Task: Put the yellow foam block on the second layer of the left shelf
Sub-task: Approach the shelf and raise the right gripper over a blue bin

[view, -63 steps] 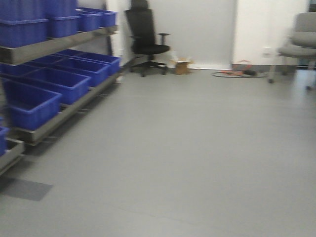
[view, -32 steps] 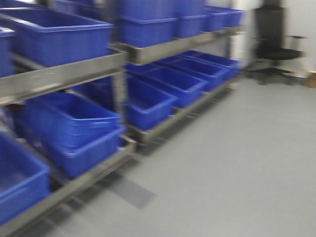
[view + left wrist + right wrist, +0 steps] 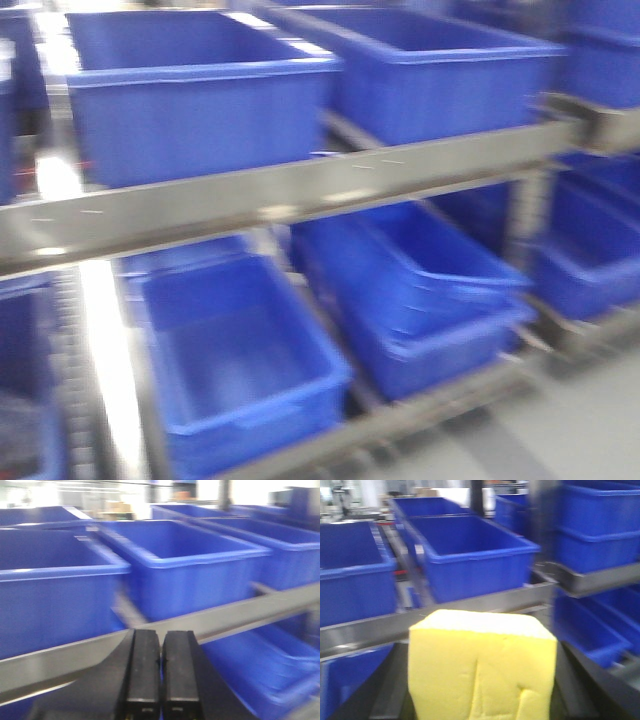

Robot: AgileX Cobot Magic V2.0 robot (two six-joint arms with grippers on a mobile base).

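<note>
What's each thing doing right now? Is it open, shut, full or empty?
left gripper, shut, holding nothing.
yellow foam block, held up in front of the shelf, not in a bin.
lower blue bin, open-topped, empty.
stacked blue bins, one nested in another.

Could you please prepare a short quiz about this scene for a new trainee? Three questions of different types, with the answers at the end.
1. True or false: the left end effector holds the block.
2. The bins on the shelf are: A) red, B) blue, C) green.
3. Which wrist camera shows the block close up?

Key: 1. False; it is shut on nothing. 2. B. 3. The right one.
</note>
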